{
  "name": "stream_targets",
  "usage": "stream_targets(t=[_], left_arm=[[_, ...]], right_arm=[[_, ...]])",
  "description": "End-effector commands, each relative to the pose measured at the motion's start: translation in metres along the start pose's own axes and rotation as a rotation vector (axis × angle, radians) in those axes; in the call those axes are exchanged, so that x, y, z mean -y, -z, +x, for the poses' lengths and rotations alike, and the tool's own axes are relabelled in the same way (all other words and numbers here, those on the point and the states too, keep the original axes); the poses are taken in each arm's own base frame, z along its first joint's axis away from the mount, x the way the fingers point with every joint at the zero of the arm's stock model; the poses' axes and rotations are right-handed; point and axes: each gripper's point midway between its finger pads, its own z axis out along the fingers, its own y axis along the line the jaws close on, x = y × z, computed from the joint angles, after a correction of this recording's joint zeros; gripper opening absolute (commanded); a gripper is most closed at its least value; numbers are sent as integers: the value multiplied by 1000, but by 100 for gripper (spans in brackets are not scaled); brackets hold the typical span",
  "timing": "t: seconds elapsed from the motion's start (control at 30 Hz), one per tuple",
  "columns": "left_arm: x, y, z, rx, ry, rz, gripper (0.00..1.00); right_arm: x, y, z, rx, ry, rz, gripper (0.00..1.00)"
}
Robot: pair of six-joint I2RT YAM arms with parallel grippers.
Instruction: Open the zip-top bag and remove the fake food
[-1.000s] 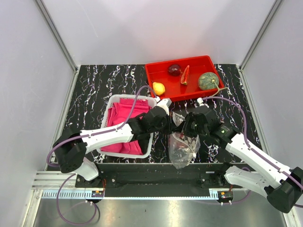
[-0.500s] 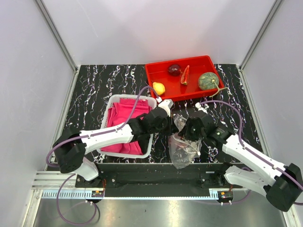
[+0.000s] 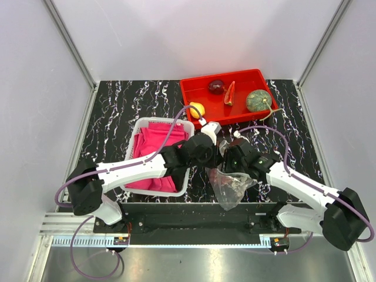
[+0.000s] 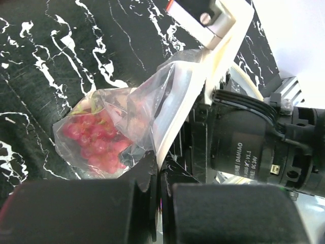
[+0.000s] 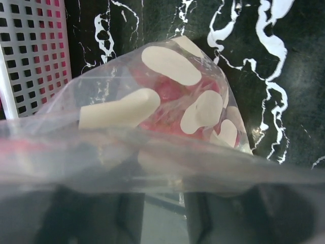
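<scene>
Four pieces lying out: dark red fruit [image 3: 217, 87], watermelon slice [image 3: 229, 93] and melon [image 3: 258, 100] in the red tray [image 3: 197, 94], lemon [image 3: 197, 110] at its near-left corner. Grapes [image 4: 96, 142] sitting inside the zip-top bag [image 3: 229, 187], so one removal left, I reckon. Left gripper [image 4: 158, 188] pinching the bag's top film. Right gripper [image 5: 163, 203] at the mouth, grip unreadable. Bag hanging between the arms, mouth uppermost, long axis running toward the near table edge.

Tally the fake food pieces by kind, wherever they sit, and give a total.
Lemon: 1
Watermelon slice: 1
Dark red round fruit: 1
Green melon: 1
Grape bunch, inside the zip-top bag: 1
Total: 5
</scene>
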Motion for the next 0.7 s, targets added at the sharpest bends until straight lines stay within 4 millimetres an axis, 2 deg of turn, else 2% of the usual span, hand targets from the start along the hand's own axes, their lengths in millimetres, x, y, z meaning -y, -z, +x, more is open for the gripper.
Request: stream_targets(t=[0.0, 0.2, 0.4, 0.5, 0.53, 0.63, 0.67], left_arm=[[21, 3, -22, 66, 5, 61, 0], [9, 3, -12, 63, 31, 41, 0], [7, 5, -9, 73, 56, 55, 0], [3, 7, -7, 73, 55, 45, 0], [0, 7, -6, 73, 56, 37, 0], [-4, 9, -8, 81, 60, 31, 0], [-7, 10, -8, 81, 60, 26, 0]], right_arm=[[-10, -9, 4, -17, 48, -60, 43], [-3, -31, 16, -59, 58, -48, 57], [7, -53, 26, -102, 73, -18, 61], [7, -57, 28, -111, 72, -16, 58], [7, -57, 28, -110, 74, -15, 52], [3, -53, 27, -107, 79, -37, 43], [1, -50, 27, -105, 80, -52, 37]])
